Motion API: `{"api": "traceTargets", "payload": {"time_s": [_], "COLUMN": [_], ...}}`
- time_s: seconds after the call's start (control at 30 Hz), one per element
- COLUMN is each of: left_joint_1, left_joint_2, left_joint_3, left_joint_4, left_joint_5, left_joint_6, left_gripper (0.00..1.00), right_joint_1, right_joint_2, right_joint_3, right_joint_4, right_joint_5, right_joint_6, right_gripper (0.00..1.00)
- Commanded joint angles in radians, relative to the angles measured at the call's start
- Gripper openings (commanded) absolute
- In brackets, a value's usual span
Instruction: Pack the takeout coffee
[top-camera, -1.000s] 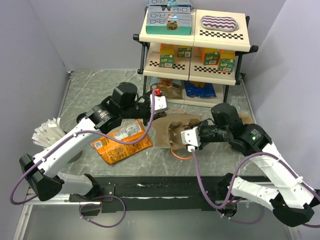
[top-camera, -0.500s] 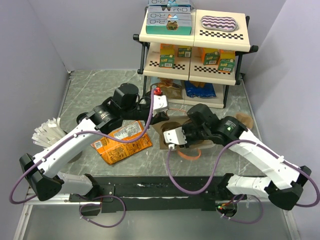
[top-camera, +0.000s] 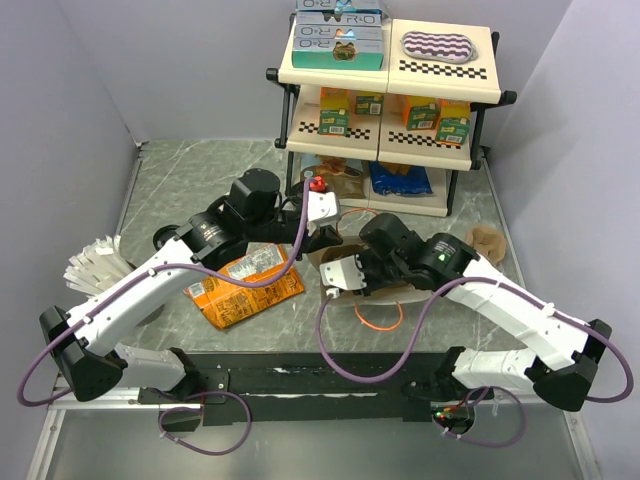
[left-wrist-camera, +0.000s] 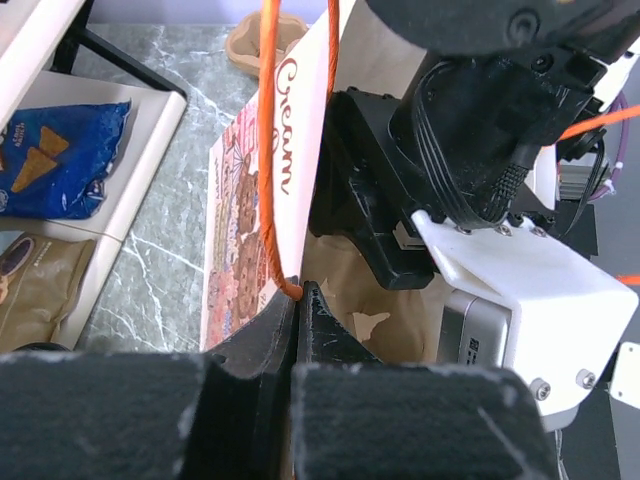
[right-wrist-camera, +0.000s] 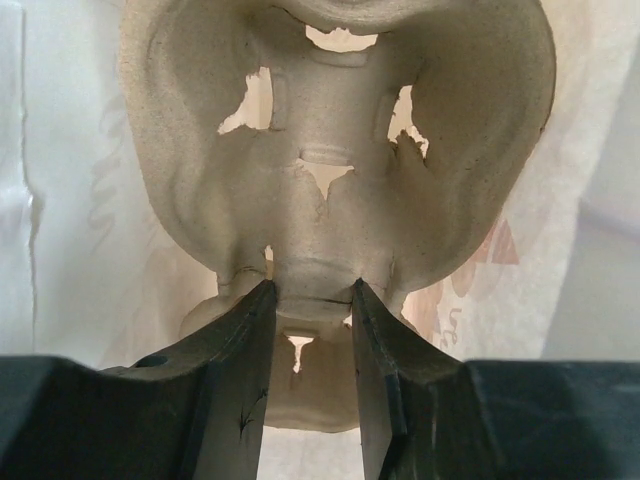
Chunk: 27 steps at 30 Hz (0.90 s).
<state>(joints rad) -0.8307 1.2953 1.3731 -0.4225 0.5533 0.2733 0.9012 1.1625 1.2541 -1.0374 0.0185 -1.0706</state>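
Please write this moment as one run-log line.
left gripper: shut on printed paper bag rim | right gripper: holds beige moulded-pulp cup carrier inside bag

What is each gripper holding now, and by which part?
The left gripper pinches the paper bag at its rim, beside the orange handle. The right gripper holds the pulp cup carrier by a ridge at its middle.

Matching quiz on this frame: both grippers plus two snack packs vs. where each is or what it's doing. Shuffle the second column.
1 left gripper
2 right gripper
3 blue chip bag
4 orange snack pack

a on the bottom shelf
b flat on the table
c clamped on the pulp cup carrier
d pinching the paper bag edge

Pairs: 1-d, 2-c, 3-a, 4-b
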Motion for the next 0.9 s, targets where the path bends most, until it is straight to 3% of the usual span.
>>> {"api": "traceTargets", "payload": {"time_s": [0.0, 0.43, 0.87], "left_joint_1": [-0.008, -0.008, -0.008], "left_joint_2": [-0.033, -0.042, -0.024], "left_joint_3": [-0.008, -0.048, -0.065], "left_joint_4": [0.039, 0.060, 0.091], "left_joint_5": [0.036, 0.050, 0.099], "left_joint_6": [-0.023, -0.049, -0.098], "left_gripper": [0.01, 0.01, 0.01], "right_joint_1": [0.019, 0.056, 0.064], "right_joint_2": [-0.001, 0.114, 0.126], "right_joint_3": [-0.018, -0.050, -0.156], "right_joint_4": [-0.018, -0.015, 0.129], "right_joint_5": [0.046, 0.121, 0.173], "right_joint_6": [0.020, 0.093, 0.173], "right_gripper": [0.00, 0.00, 0.00]}}
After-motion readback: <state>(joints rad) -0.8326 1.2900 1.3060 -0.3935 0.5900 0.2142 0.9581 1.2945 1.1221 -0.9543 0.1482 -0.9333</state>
